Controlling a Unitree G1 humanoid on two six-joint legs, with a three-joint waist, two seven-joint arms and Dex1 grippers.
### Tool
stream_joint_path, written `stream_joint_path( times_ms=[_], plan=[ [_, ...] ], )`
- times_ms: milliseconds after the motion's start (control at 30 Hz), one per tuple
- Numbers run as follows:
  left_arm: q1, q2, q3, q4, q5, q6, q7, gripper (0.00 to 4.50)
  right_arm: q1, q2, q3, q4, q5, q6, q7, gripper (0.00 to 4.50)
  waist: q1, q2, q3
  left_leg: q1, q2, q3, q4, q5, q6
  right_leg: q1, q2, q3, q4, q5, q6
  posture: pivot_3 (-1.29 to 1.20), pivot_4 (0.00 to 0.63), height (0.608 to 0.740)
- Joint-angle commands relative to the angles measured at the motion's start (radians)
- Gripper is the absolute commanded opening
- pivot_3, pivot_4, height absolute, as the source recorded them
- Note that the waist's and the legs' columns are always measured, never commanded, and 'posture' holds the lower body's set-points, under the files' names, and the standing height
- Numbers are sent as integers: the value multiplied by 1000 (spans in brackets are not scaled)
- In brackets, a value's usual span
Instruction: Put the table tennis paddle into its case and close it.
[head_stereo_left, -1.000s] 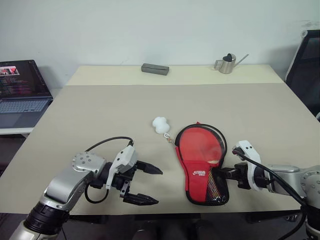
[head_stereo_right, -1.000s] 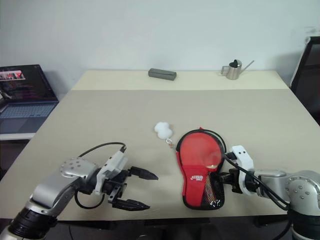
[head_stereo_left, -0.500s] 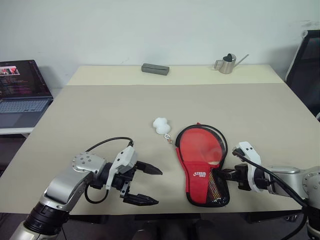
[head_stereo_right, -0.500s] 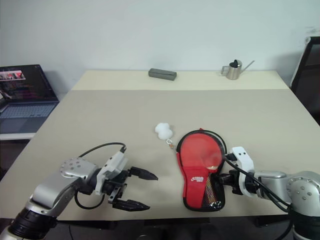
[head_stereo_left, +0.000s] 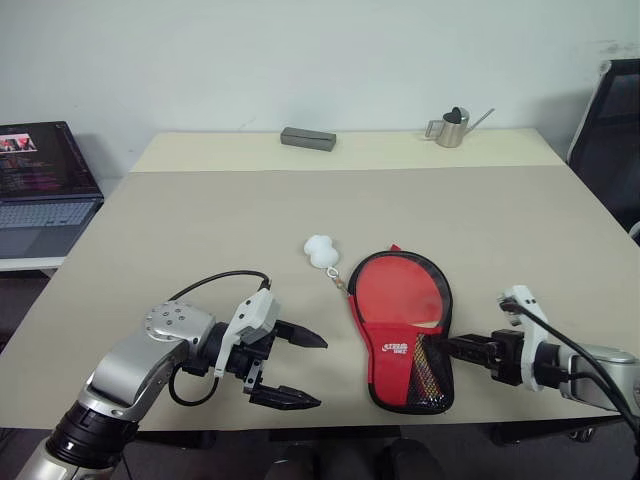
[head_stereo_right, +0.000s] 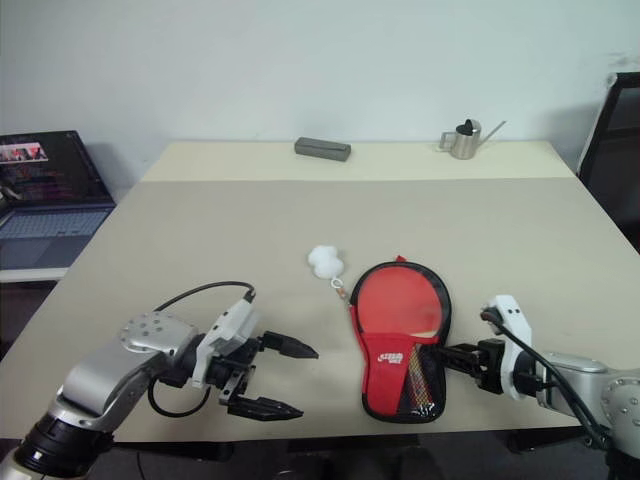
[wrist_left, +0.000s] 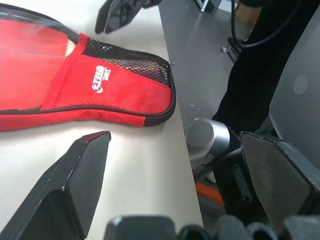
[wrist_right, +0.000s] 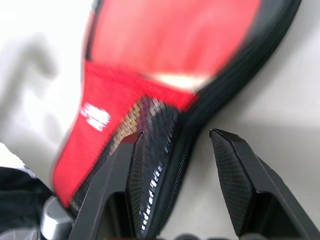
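Plain white wall behind a broad beige table (head_stereo_left: 200, 230), paler strip along the far edge. On that strip, a grey block (head_stereo_left: 309, 138) and a small metal watering can (head_stereo_left: 453, 128). Off the table's left side, an open laptop (head_stereo_left: 45, 180) on a lower surface; at the right edge, part of a dark chair (head_stereo_left: 612, 140).

Near the front edge, the left gripper (head_stereo_left: 300, 368), fingers spread wide with nothing between them, hovering low over bare tabletop, tips toward the case (head_stereo_left: 405, 325). Case well apart from it, off its fingertips, flat on the table, round end away from the robot, narrow mesh-pocket end toward the front edge. Inside the case, the red face of the table tennis paddle (head_stereo_left: 400, 297), handle tucked under the logo panel. White fluffy charm (head_stereo_left: 322, 250) just beyond the case, on the side nearer the left gripper.

Right gripper (head_stereo_right: 452, 354) just beside the case's narrow end, fingers parted partway, empty; in the right wrist view the black zipped edge sits right ahead of the two fingers (wrist_right: 235, 180), contact not clear.
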Motion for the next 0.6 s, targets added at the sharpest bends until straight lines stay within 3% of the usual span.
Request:
stream_joint_path(
  times_ms=[33, 267, 600],
  plan=[
    [-6, 6, 26, -26, -20, 2, 15, 4500, 37, -73, 9, -38, -107, -164, 207, 2267, 0, 0, 0, 0, 0, 0, 0, 0, 0, 0, 0, 0, 0, 0, 0, 0, 150, 740],
    [-13, -13, 85, 18, -25, -8, 79, 4500, -31, -63, 92, -83, -208, -348, 344, 4463, -1, 0, 0, 1, 1, 0, 0, 0, 0, 0, 0, 0, 0, 0, 0, 0, 150, 740],
    [-54, -102, 179, 93, -7, -9, 287, 4500, -135, 29, 268, -66, -384, -521, 378, 4463, 3, -1, 1, 0, 0, -1, 0, 0, 0, 0, -2, 0, -1, 0, 0, 0, 150, 740]
  ],
)
